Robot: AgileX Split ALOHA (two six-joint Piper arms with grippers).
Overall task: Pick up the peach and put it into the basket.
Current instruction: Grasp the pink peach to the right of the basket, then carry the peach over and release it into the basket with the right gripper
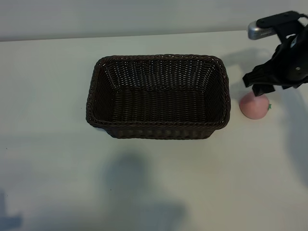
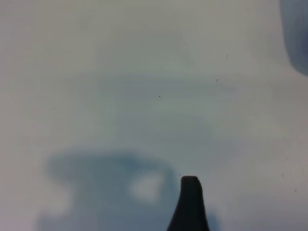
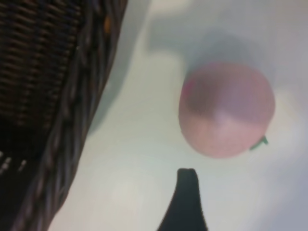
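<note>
One right gripper (image 1: 262, 89), spread wide, downturned just above peach (image 1: 255, 106).

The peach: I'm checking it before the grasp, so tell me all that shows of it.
The peach is small, round, pale pink and smooth, with a tiny green leaf at the end turned away from the basket. It rests on the white table just outside the basket's right short wall, apart from the wicker. The right gripper hangs open just above it; whether it touches cannot be told.
</note>
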